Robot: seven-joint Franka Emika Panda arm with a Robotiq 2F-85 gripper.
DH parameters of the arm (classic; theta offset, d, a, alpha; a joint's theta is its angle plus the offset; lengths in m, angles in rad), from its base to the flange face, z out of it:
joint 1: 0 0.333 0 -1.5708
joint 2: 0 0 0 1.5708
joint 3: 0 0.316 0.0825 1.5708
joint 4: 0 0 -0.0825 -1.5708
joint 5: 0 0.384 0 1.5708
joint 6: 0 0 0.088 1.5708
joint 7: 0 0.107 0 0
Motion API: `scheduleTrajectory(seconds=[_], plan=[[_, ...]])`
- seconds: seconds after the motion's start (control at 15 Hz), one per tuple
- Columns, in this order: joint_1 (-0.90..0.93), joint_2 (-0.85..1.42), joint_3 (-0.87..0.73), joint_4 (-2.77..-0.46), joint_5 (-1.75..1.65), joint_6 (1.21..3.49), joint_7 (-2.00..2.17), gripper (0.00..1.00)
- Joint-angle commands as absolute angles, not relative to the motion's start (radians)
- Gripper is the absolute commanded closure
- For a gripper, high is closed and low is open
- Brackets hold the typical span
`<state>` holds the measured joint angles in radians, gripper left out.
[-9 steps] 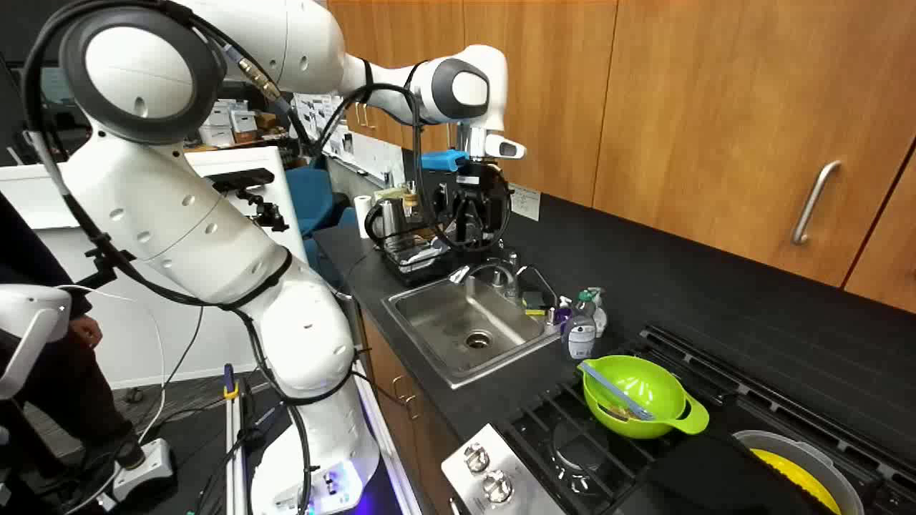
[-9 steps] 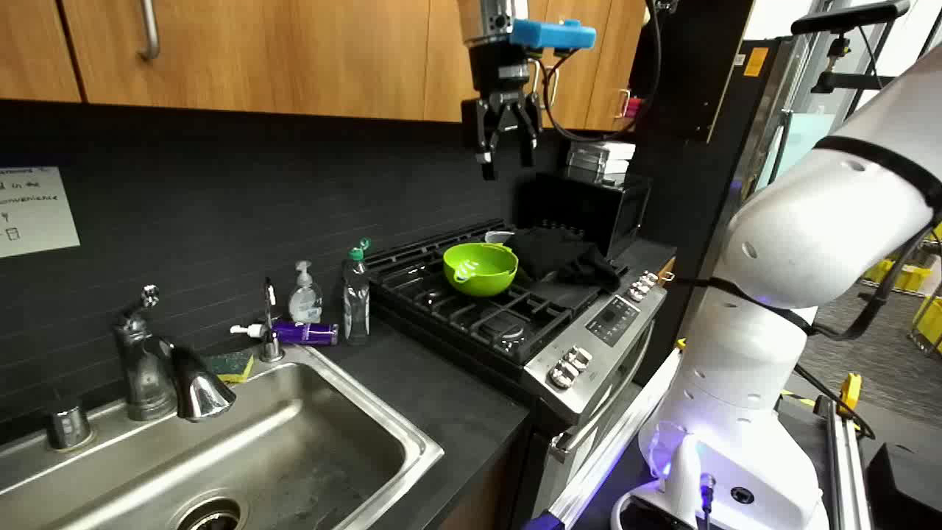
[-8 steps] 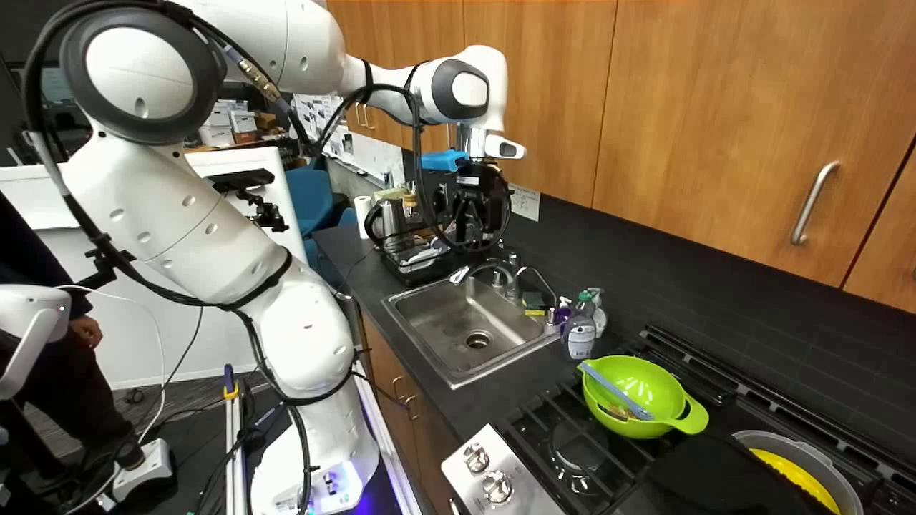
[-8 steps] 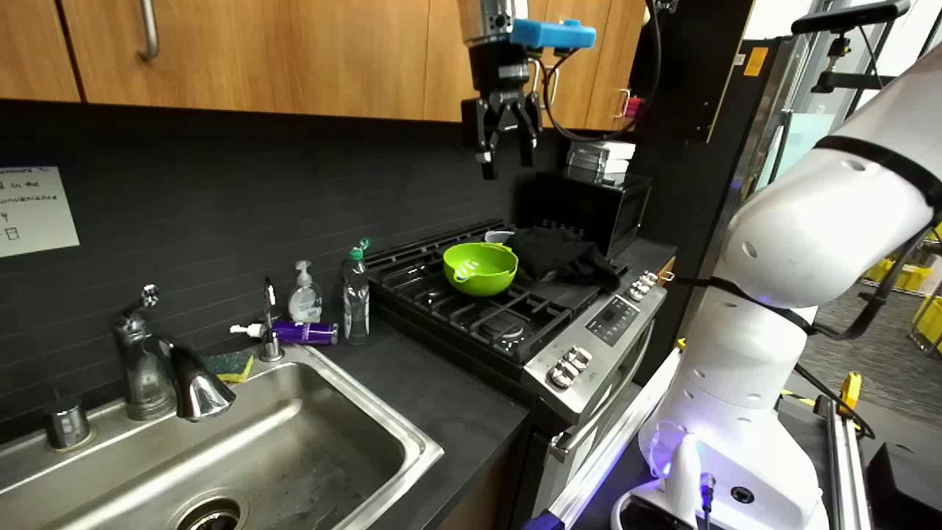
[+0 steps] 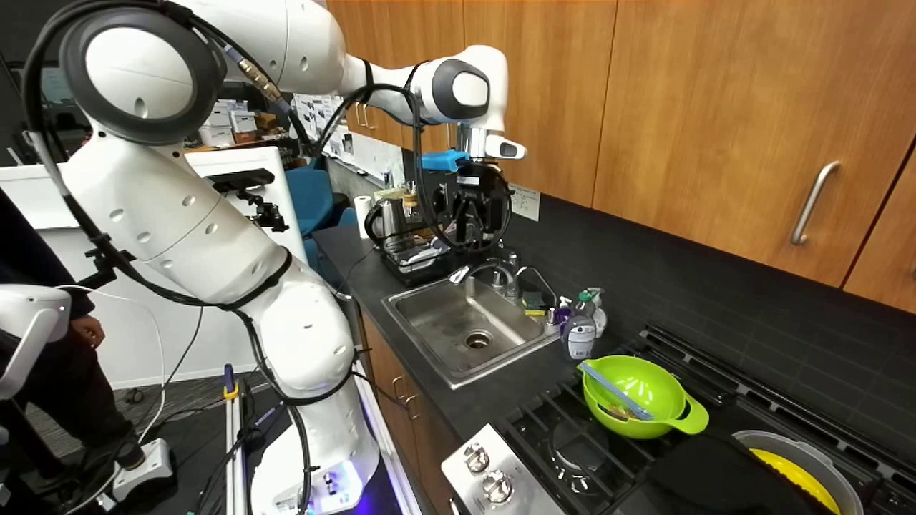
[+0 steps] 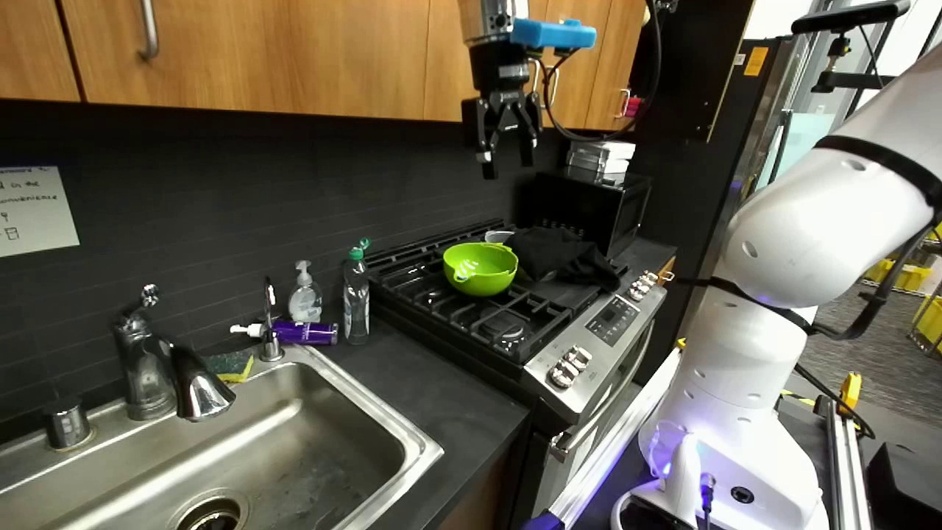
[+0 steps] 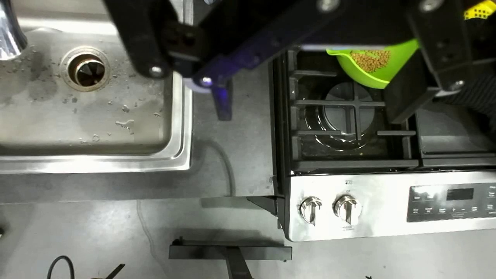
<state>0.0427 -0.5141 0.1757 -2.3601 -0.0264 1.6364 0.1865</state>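
Note:
My gripper [image 6: 508, 165] hangs high above the counter, its fingers spread wide with nothing between them. In the wrist view the dark fingers [image 7: 223, 101] stand far apart, one over the strip between sink and stove, the other over the stove. A bright green bowl [image 6: 481, 281] sits on the stove grates, well below the gripper and apart from it. Small tan pieces [image 7: 371, 60] lie inside the bowl; the gripper hides part of it in the wrist view. A grey-blue utensil [image 5: 612, 386] leans across the bowl in an exterior view.
The steel sink [image 6: 423, 434] with its faucet [image 6: 197, 383] is near the stove [image 6: 589, 390]. A clear bottle [image 6: 357, 302], a soap pump [image 6: 305, 298] and a purple bottle [image 6: 305, 333] stand or lie behind it. Black cloth [image 6: 563, 258] covers part of the stove. Wooden cabinets [image 5: 715, 129] hang above.

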Motion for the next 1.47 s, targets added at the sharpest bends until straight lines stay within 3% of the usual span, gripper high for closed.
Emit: scheduleTrajectory(seconds=[0.0,0.67,1.4], plan=[[0.051,-0.515,0.155,-2.357,-0.026,1.649,0.196,0.00],[-0.010,-0.532,0.060,-2.396,-0.027,1.665,0.208,0.00],[0.107,-0.388,0.133,-2.270,-0.072,1.509,0.016,0.00]])
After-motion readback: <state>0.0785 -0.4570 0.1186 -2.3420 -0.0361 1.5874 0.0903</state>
